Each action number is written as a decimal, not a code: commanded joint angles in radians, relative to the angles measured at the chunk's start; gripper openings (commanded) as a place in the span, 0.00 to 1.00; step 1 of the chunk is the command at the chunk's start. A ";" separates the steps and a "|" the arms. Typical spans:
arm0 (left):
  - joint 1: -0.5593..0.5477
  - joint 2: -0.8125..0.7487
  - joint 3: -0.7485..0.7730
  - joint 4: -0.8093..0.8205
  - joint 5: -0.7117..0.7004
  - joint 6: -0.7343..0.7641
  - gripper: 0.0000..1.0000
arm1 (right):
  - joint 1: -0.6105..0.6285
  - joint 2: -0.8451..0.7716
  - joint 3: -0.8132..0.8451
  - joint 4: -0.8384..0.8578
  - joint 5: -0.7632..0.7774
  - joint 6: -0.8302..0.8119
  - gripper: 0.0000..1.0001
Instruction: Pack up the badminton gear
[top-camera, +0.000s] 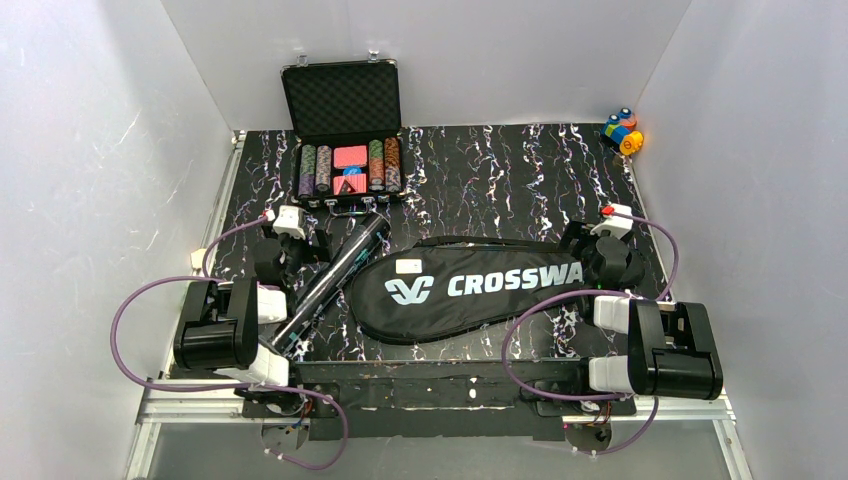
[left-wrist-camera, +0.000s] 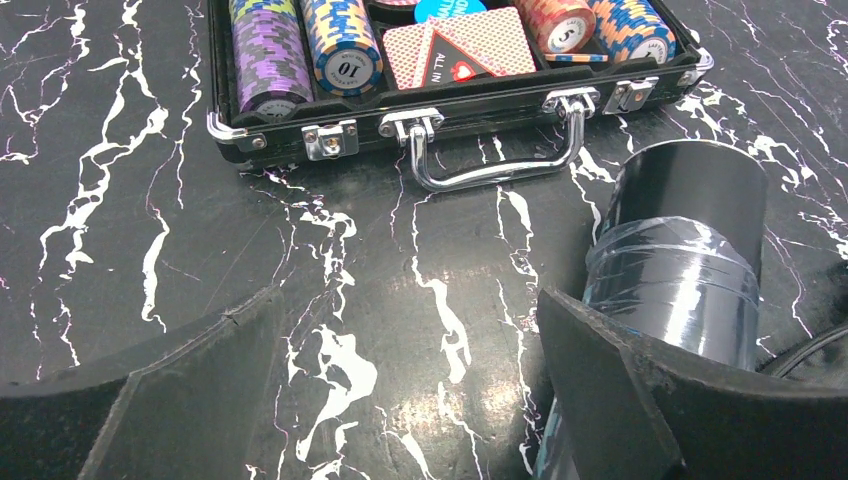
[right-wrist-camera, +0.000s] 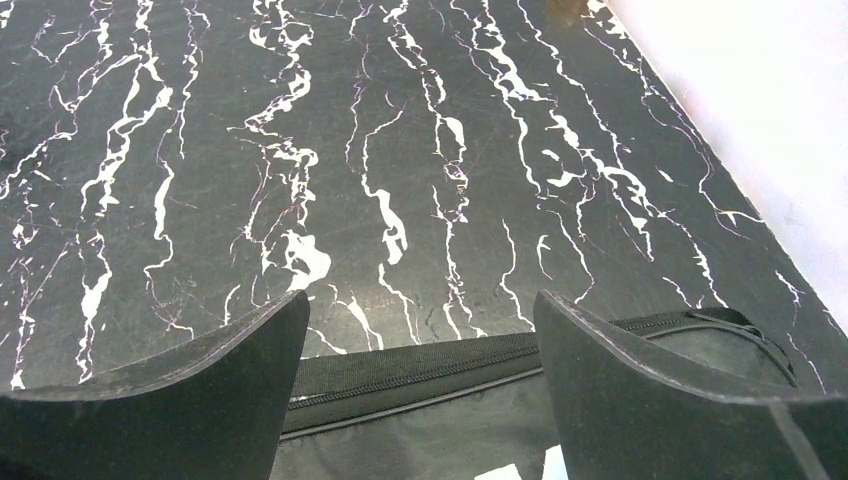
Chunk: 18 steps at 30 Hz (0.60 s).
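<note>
The black marbled table (top-camera: 520, 170) is walled in white. The left gripper (left-wrist-camera: 410, 300) stands wide apart. The tube (left-wrist-camera: 680, 250) lies just right of it, outside the jaws, so better centre over it before closing. The right gripper (right-wrist-camera: 420, 300), also apart, hovers over the bag (right-wrist-camera: 430, 430) edge.

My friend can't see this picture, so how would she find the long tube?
Start at the big black bag with white lettering lying across the marbled table. Just to its left a tube lies slanted, its far end pointing toward the open case of poker chips. It is the only long, thin, round thing there, black with shiny wrap.
</note>
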 joint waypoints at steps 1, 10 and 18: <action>0.002 -0.012 0.012 0.021 -0.012 0.009 0.98 | -0.004 -0.017 -0.002 0.025 -0.007 0.006 0.91; 0.002 -0.008 0.013 0.025 -0.011 0.008 0.98 | -0.004 -0.017 -0.002 0.025 -0.008 0.006 0.91; 0.002 -0.005 0.021 0.010 -0.017 0.012 0.98 | -0.004 -0.016 -0.002 0.025 -0.007 0.007 0.92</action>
